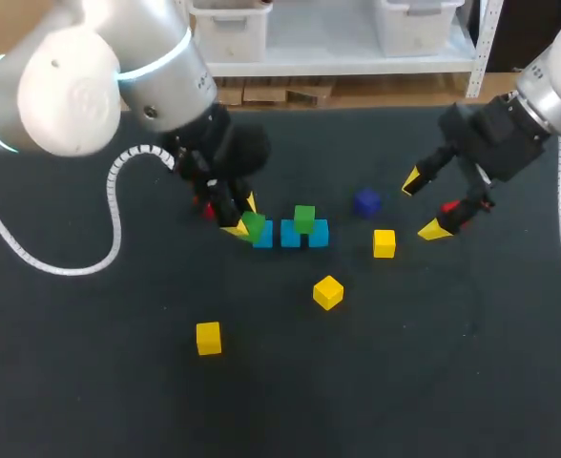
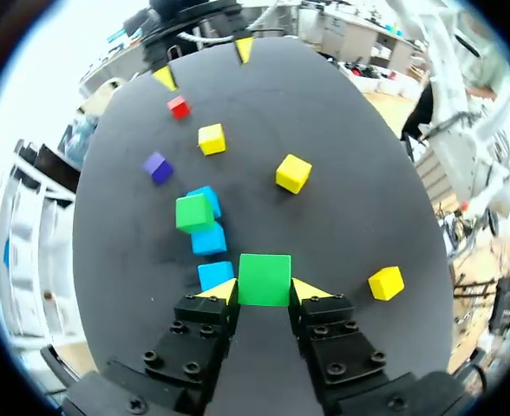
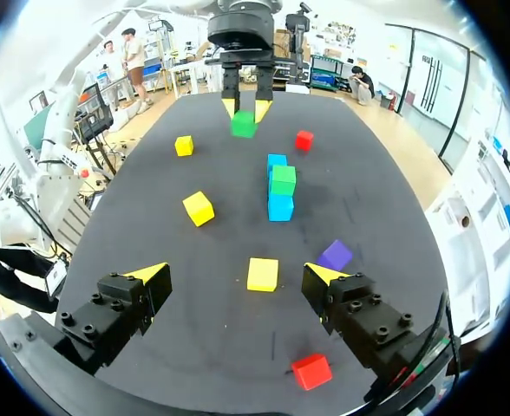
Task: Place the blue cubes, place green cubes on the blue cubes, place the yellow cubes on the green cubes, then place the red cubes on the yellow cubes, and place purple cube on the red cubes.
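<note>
The left gripper [image 2: 264, 293] clamps a small solid green cube [image 2: 264, 277] at the left end of the light-blue cube row [image 1: 290, 234]. The right gripper [image 1: 422, 204] hangs open at the right.

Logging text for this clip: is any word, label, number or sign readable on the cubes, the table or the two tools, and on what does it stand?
No readable text anywhere.
Plain faces, no print: the green cube gripped by the left tool, the blue cubes, a yellow cube, the red cube, the purple cube.
The table: no marks.
The right tool: no label can be made out.
</note>
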Tool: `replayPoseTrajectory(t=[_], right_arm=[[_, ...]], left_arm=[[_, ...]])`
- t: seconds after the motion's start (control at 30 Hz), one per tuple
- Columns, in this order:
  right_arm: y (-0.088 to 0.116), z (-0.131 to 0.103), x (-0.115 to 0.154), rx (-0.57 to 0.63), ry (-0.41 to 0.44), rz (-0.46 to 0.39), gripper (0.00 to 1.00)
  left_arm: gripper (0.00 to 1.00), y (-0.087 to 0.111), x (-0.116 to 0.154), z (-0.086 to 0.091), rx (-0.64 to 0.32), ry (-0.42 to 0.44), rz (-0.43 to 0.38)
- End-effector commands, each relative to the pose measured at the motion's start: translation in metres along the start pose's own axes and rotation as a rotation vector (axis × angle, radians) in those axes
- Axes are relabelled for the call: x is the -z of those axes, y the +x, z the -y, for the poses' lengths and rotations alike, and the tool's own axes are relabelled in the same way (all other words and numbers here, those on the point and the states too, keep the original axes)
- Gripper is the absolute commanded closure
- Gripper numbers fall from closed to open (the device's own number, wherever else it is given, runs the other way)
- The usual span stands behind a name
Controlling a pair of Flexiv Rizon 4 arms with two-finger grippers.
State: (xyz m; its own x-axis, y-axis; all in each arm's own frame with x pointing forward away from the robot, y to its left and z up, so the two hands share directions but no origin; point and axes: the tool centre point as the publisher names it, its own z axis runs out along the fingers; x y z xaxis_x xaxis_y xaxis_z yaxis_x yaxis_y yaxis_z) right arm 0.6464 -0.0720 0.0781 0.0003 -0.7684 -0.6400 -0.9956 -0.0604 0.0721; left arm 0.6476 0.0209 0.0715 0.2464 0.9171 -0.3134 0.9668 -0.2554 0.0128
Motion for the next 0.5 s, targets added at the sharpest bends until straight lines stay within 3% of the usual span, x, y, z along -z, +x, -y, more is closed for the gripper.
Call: replayPoseTrajectory(t=[0.03,0.5], right_arm=[[0.000,0.001,0.000,0.002,-0.002,0.003,0.00],[0.000,0.001,0.000,0.002,-0.002,0.003,0.00]], left_arm=[[1.00,-0.004,-0.003,-0.015,0.050,0.018,-0.023],[1.00,-0.010,-0.026,-0.050,0.117,-0.016,0.047]])
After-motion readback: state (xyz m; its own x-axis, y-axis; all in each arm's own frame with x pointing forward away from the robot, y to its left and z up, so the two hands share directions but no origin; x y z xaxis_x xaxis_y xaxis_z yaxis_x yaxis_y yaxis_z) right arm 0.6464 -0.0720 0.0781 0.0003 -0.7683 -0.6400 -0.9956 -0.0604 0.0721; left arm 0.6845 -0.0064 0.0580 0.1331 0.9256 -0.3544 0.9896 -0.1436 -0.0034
